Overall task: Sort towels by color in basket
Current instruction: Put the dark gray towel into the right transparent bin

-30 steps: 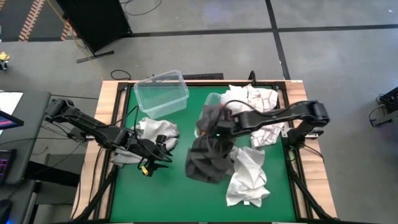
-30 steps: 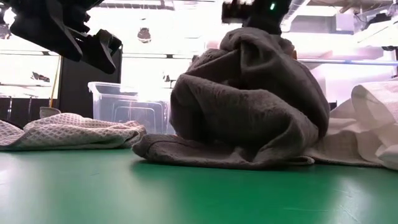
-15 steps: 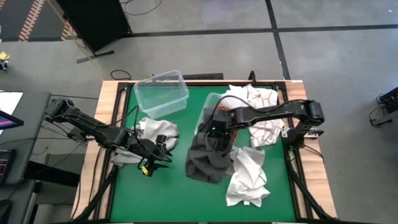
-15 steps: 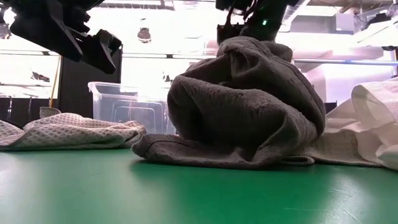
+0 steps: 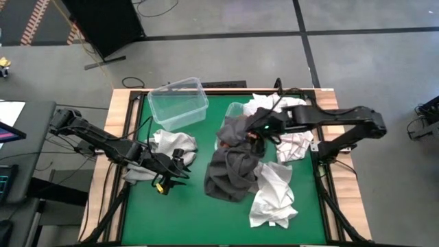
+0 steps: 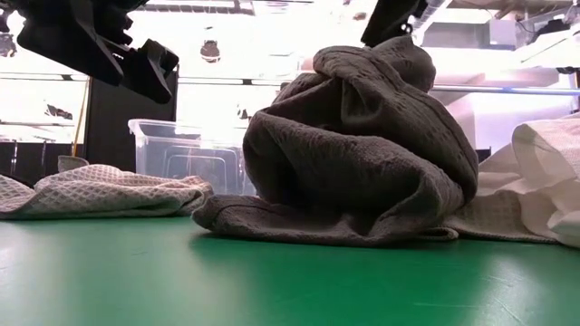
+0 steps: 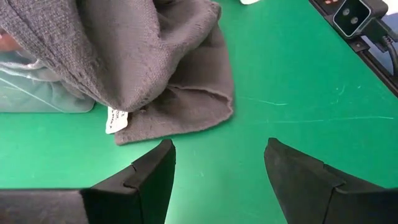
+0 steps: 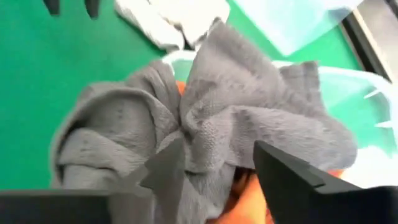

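Observation:
A dark grey towel (image 5: 230,171) lies heaped on the green mat. Its upper end (image 8: 249,106) is draped over the rim of a small clear bin (image 5: 235,110), where orange cloth (image 8: 245,202) shows under it. My right gripper (image 8: 217,168) is open just above that upper end, on its right side, with nothing between the fingers. My left gripper (image 5: 167,180) hovers open above the mat at the near left, next to a light grey towel (image 5: 171,144) lying crumpled. A white towel (image 5: 274,195) lies on the mat to the right of the dark one.
A larger clear bin (image 5: 178,103) stands at the far left corner of the mat. White towels with thin checks (image 5: 288,113) are piled at the far right, under my right arm. Bare green mat (image 5: 192,219) lies along the near edge.
My right gripper held the dark grey towel's top, let go of it, and drew up and toward the table's right edge. The towel's upper end has dropped onto the small bin's rim, while its lower part stayed on the mat.

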Tool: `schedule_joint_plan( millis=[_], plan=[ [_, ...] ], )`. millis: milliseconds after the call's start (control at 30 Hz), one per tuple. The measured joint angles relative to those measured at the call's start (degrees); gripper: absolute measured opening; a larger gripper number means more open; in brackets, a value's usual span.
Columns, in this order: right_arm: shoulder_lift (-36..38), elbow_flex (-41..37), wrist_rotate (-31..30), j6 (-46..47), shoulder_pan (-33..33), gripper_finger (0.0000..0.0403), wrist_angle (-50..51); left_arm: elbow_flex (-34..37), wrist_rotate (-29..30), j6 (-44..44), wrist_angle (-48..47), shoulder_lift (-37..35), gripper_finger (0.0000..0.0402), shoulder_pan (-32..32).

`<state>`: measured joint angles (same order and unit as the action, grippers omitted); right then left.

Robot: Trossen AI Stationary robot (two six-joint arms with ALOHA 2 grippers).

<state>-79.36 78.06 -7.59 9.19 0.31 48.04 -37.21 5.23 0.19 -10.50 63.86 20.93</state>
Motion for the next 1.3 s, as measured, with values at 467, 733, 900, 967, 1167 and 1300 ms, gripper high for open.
schedule_joint_plan(
  millis=[467, 733, 900, 967, 1167, 1300],
  plan=[
    [4.59, 0.02, 0.01, 1.47, 15.98, 0.0244, -5.22, 0.0, 0.0, -0.46, 1.02, 0.0, 0.0235, 0.0],
    [-1.44, 0.07, 0.03, 6.44, 27.58, 0.0244, -12.12, 0.0, 0.0, -0.63, 3.61, 0.0, 0.0235, 0.0],
    [-8.11, 0.07, 0.02, 6.42, 31.74, 0.0244, -18.79, 0.0, 0.14, -0.63, 5.13, 0.0, 0.0235, 0.0],
    [-10.99, 0.07, -0.03, 6.42, 32.77, 0.0244, -19.82, 0.0, 0.22, -0.66, 5.29, 0.0, 0.0235, 0.0],
    [-18.66, 0.07, -0.23, 7.3, 34.15, 0.0244, -20.07, 0.0, 0.29, -1.07, 5.32, 0.0, 0.0235, 0.0],
    [-22.8, 0.07, -0.4, 6.88, 34.07, 0.0244, -19.38, 0.0, 1.06, -1.65, 5.5, 0.0, 0.0235, 0.0]
  ],
)
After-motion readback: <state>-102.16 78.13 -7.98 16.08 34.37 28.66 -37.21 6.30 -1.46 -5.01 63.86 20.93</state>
